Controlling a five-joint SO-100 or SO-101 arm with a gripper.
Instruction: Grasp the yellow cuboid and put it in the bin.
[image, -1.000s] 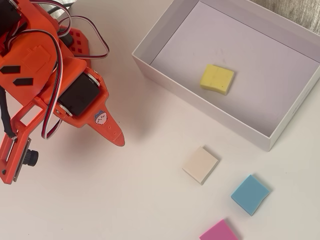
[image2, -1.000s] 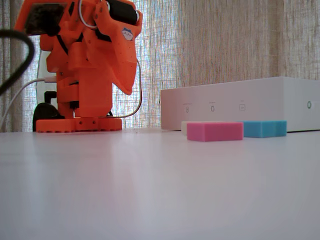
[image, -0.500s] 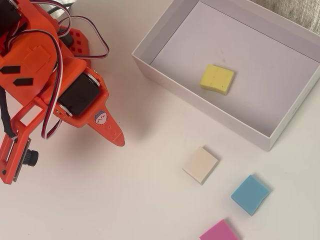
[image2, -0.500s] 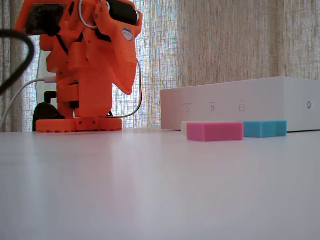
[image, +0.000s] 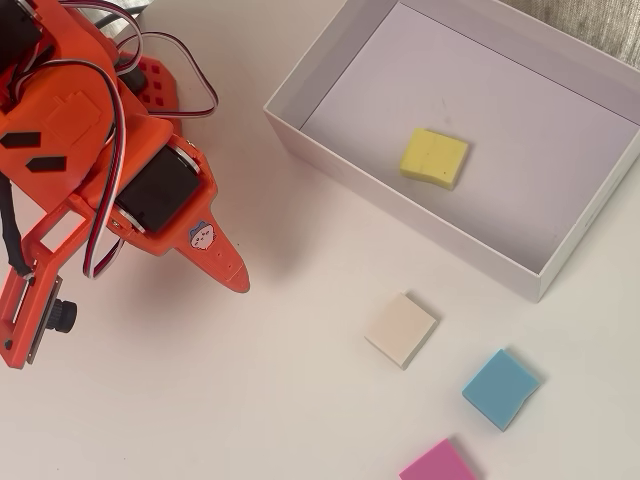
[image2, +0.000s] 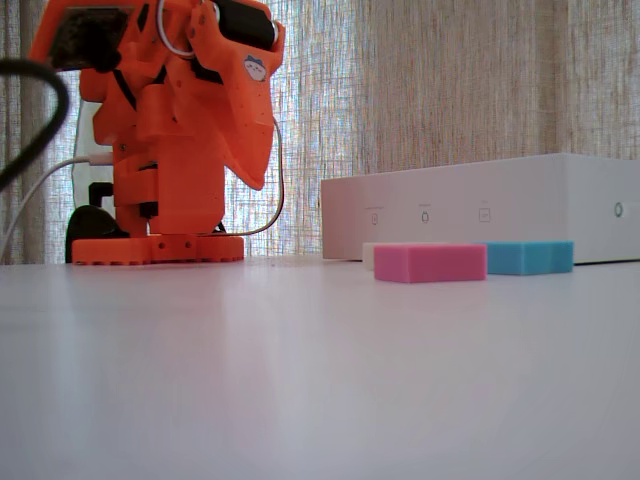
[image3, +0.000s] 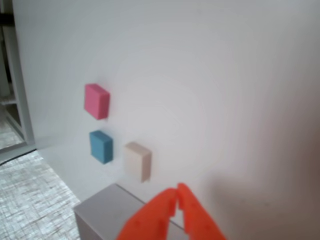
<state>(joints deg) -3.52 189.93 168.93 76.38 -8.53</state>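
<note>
My orange two-finger gripper (image3: 177, 192) is closed, its fingertips touching, with nothing held between them. In the overhead view my orange arm (image: 110, 180) is folded back over the left side of the white table (image: 250, 400), well apart from everything else.

The small flat yellow foam cuboid (image: 434, 158) lies on the pale greyish floor of the large shallow white cardboard bin (image: 410, 222), away from its walls (lying flat, slightly turned).

Outside the bin, near its front wall, sit three other flat blocks: a cream square block (image: 401, 329), a blue square block (image: 500, 388) and a pink square block (image: 438, 463) at the bottom edge. From the low fixed view, the pink one (image2: 430, 263) hides most of the cream one.
</note>
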